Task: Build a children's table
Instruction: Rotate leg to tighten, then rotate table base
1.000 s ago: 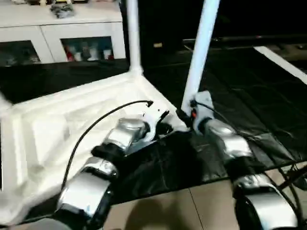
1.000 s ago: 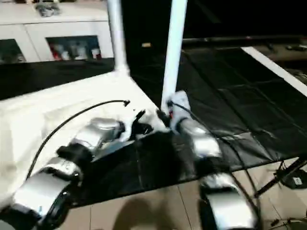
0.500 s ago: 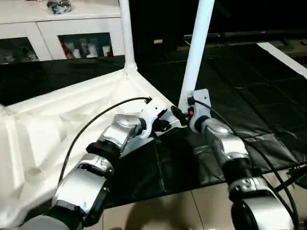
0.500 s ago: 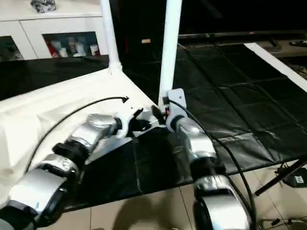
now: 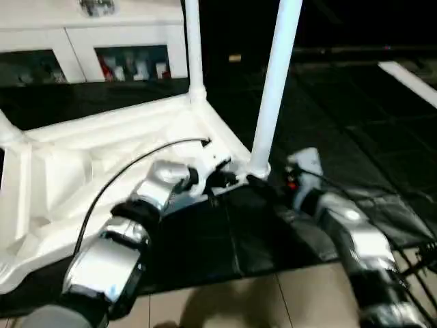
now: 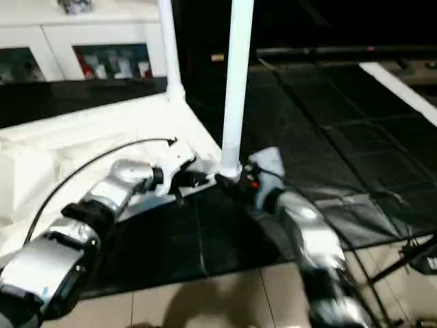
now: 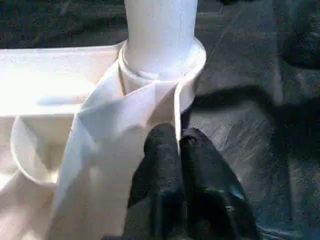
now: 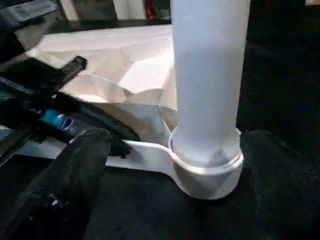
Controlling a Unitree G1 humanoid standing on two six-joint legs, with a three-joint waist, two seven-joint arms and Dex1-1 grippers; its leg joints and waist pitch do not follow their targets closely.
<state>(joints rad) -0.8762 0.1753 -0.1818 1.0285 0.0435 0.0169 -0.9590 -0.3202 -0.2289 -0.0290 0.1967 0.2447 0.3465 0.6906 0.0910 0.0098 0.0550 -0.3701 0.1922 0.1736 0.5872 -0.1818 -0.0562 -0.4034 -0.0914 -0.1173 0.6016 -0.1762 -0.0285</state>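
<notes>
The upturned table (image 5: 102,164) lies on the black surface (image 5: 355,137). Left gripper (image 7: 178,142) pinches its rim, at 9 o'clock of the near leg (image 5: 273,89). Right gripper (image 6: 235,186) fingers: well open. An unseated leg could topple.

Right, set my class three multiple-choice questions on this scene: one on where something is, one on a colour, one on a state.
1. Where does the nearer leg stand? A lying flat; B in the table top's corner socket; C on a cabinet.
2. What colour is the sheet under the table top? A red; B white; C black.
3. The left gripper is: A shut on the table top's rim; B wide open; C holding a loose leg.

Answers: B, its foot sits upright in the socket ring; C, it is dark all round; A, both fingers pinch the thin white edge.
</notes>
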